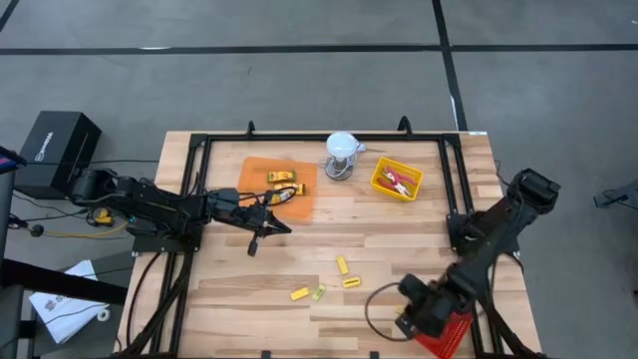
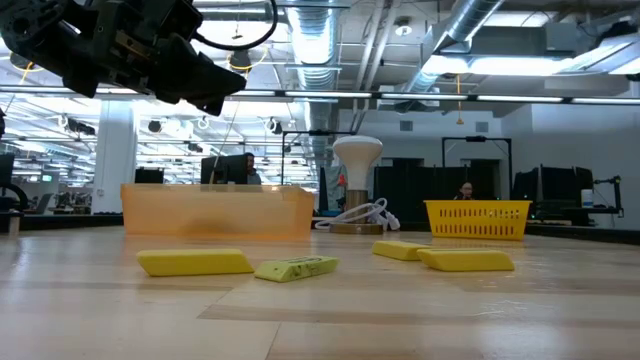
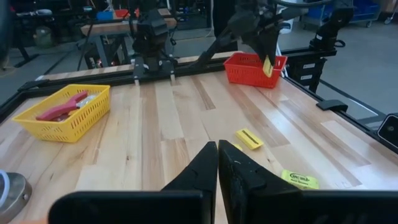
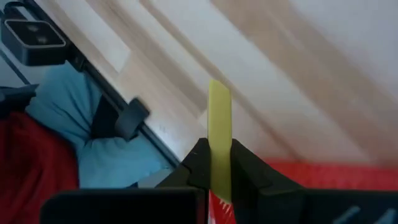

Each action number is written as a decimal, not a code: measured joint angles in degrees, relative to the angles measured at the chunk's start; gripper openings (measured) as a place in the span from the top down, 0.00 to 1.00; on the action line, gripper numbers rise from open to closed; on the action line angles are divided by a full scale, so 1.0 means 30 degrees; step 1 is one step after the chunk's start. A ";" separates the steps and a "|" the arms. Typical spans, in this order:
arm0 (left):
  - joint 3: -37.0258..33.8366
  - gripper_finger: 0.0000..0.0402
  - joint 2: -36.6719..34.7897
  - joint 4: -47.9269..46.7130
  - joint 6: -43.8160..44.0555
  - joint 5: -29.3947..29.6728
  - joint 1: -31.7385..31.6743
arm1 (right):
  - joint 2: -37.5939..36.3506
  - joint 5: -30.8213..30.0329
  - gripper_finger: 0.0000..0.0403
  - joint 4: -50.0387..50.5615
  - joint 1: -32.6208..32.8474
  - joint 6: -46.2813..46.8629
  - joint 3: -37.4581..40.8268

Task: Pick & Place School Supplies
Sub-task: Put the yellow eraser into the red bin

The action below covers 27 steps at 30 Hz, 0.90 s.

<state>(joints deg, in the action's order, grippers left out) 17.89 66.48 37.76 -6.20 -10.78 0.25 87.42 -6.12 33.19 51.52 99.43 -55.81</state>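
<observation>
My right gripper (image 4: 219,163) is shut on a small yellow block (image 4: 219,115) at the table's near right corner (image 1: 417,314), above the red tray (image 3: 252,68). My left gripper (image 3: 217,163) hovers shut over the table's middle left (image 1: 282,226), pointing toward the right edge and touching nothing. Three yellow blocks (image 1: 342,264) (image 1: 351,282) (image 1: 299,294) and a green-yellow packet (image 1: 319,292) lie flat on the wood. The orange tray (image 1: 254,172) holds yellow packets (image 1: 283,178). The yellow tray (image 1: 384,189) holds red-handled scissors (image 1: 402,180). My right gripper pinches the yellow block between its two fingers, by one end. The free end (image 4: 219,99) sticks out past the fingertips. The fingers slant down from above, and the block (image 3: 267,65) hangs below them, clear of the red tray's rim.
A white domed object (image 1: 342,150) with a cable stands between the orange and yellow trays at the back. A black frame rail (image 1: 454,179) borders the table's sides. Bare wood lies between the loose blocks and the trays.
</observation>
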 joint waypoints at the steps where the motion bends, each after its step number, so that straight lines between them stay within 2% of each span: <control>1: 0.0000 0.98 0.0000 0.0078 -0.0002 0.0003 0.0000 | 0.0000 -0.0240 0.94 -0.0006 0.0386 0.0639 0.0000; 14: 0.0000 0.98 0.0000 0.0391 -0.0002 0.0001 0.0000 | -0.0051 -0.0477 0.94 0.0850 0.4140 0.6521 0.0000; 27: 0.0000 0.98 0.0000 0.0422 0.0000 -0.0002 0.0000 | -0.0051 0.0067 0.94 0.1027 0.4810 0.6904 0.0000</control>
<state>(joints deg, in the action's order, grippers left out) 17.89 66.48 39.03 -6.20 -10.79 0.25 87.26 -5.92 36.27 65.95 120.14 -55.81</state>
